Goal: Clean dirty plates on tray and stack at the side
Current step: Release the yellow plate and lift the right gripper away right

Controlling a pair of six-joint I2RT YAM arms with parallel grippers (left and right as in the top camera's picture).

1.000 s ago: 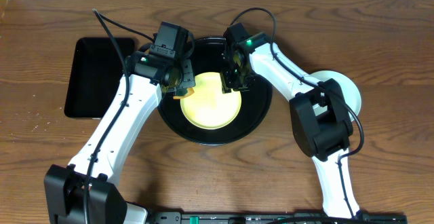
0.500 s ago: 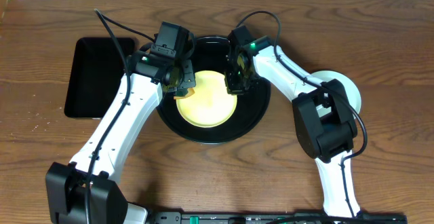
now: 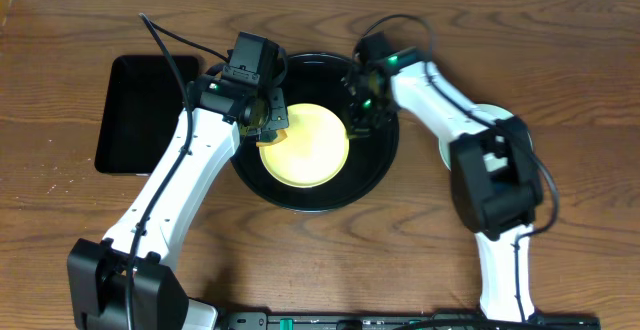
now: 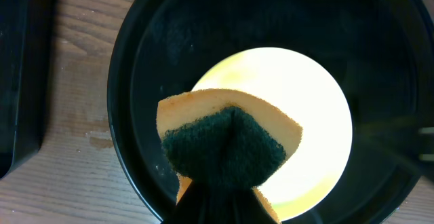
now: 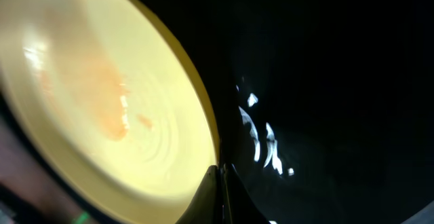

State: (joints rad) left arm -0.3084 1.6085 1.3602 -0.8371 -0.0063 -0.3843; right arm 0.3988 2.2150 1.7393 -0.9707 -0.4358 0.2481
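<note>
1. left gripper [image 3: 268,120] pinches the sponge [image 4: 227,142] over the yellow plate [image 3: 305,152], which lies in the tray [image 3: 300,200].
2. right gripper [image 5: 220,187]: jaws pressed together at the plate's rim (whether they grip it is unclear).
3. press the sponge flat across the orange smear [image 5: 112,112].

Matt brown wood-grain tabletop [image 3: 60,250], glossy black round tray [image 3: 330,195] with bright reflections, smooth pale yellow plastic plate [image 3: 305,155], porous orange foam sponge [image 4: 196,105], rough dark green scouring face [image 4: 224,146].
</note>
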